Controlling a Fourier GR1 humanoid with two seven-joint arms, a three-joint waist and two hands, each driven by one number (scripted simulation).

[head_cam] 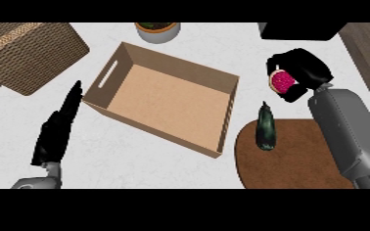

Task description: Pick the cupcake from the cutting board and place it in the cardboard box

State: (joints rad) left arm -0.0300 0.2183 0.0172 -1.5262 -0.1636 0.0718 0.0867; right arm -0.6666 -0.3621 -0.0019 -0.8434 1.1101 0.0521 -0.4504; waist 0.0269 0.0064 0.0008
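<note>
Right hand (309,69) is curled around the cupcake (280,81), with the pink top showing on the side facing the cardboard box (170,103). The cupcake is off the cutting board (303,161), held past the board's far edge and to the right of the box, so I judge the pick done and the carry leftward over the box wall next; the dark green vegetable (266,129) on the board's edge sits clear of that path. Left hand (56,129) rests at lower left with fingers straight, holding nothing, just beside the box's near corner.

Cupcake (281,81) in right robot hand (309,66)
</note>
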